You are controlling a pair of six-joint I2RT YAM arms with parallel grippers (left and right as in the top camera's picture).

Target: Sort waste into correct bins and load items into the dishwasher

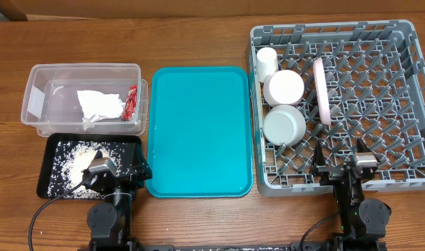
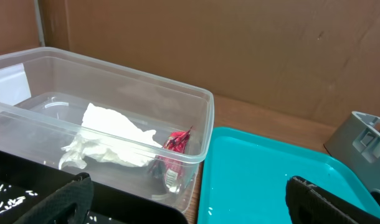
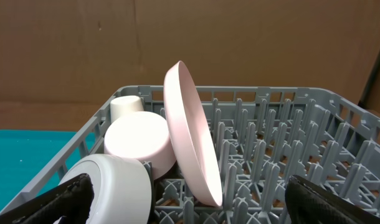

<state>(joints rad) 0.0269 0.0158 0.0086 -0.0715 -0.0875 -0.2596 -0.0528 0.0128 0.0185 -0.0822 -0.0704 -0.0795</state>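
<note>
You are looking at 1 large teal plastic serving tray lying flat on the brown wooden table.

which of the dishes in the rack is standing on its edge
The round pink plate, propped nearly upright on its rim in the grey rack. The white cup, small white bowl and larger grey-white bowl line up beside it.
</note>
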